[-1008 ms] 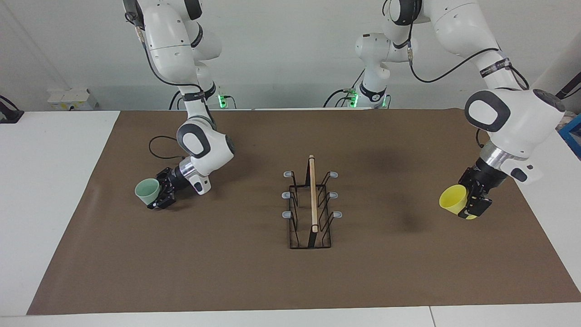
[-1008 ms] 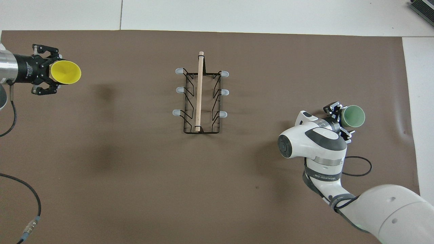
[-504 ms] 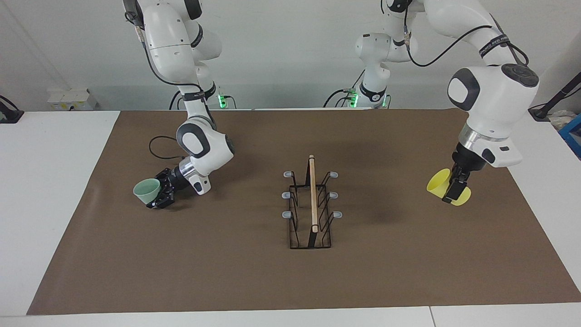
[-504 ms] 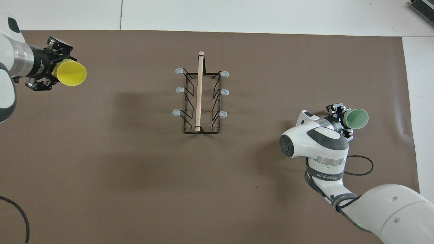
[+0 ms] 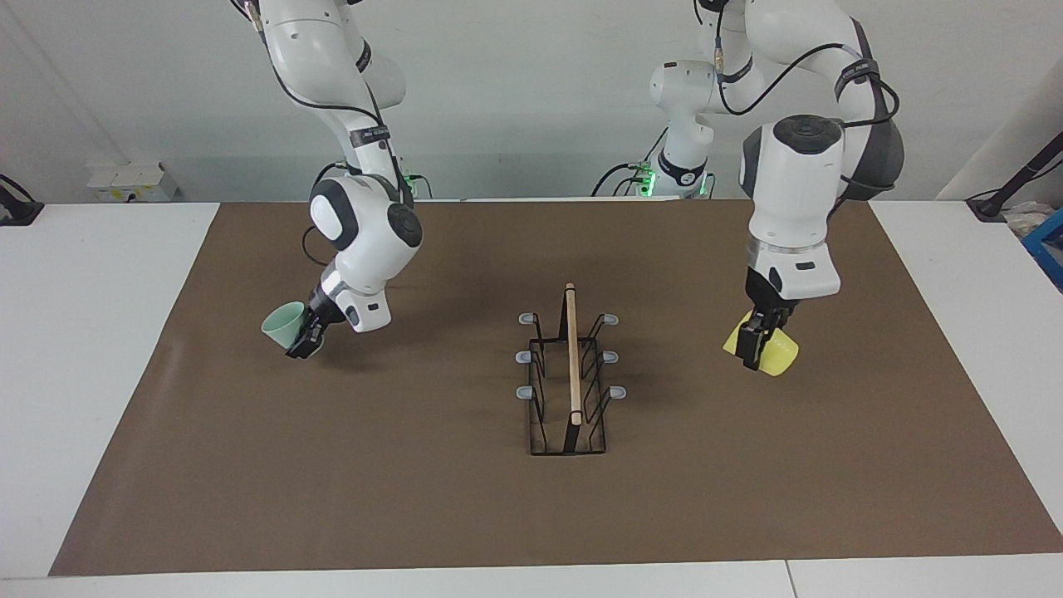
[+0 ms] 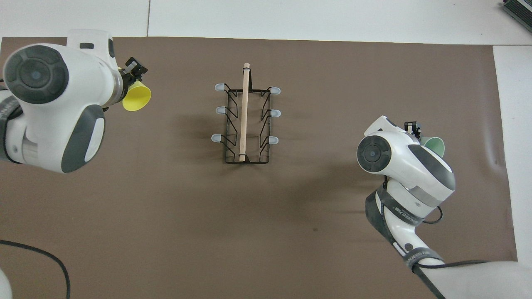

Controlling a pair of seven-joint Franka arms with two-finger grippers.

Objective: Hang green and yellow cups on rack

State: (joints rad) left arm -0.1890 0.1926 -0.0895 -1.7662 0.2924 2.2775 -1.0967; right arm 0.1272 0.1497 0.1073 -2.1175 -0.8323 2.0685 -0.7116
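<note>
**Both cups aloft, none hung yet**

Yellow cup (image 5: 781,355): gripped by the left gripper (image 5: 754,349), fingers clamped on its wall close to the base. Raised over the table (image 5: 415,498) between the rack (image 5: 571,357) and the left arm's end, near the rack but apart from it. Lying on its side in the overhead view, mouth turned toward the rack.

Green cup (image 5: 284,324): gripped by the right gripper (image 5: 301,345), fingers clamped on its lower part as well. Low over the table toward the right arm's end, well apart from the rack. Tilted, with the mouth facing away from the rack.

Rack upright at mid-table, wooden rod (image 5: 571,332) running along the top away from the robots, and six grey-tipped prongs (image 5: 610,319) in threes either side, all bare.

Handling, by the look of it: thin plastic tumblers, light and fairly stiff, but smooth and tapered, so apt to slide out toward the narrow end under a loose grip. No handle to catch, hence a pinch across the wall low down, leaving the mouth free for a prong. Firm but not crushing pressure advised.

Likely next: swing each mouth round to a prong on its own arm's side and slip it over. More turning needed for green than for yellow. Worth watching the light wire frame, probably easy to nudge or tip.
</note>
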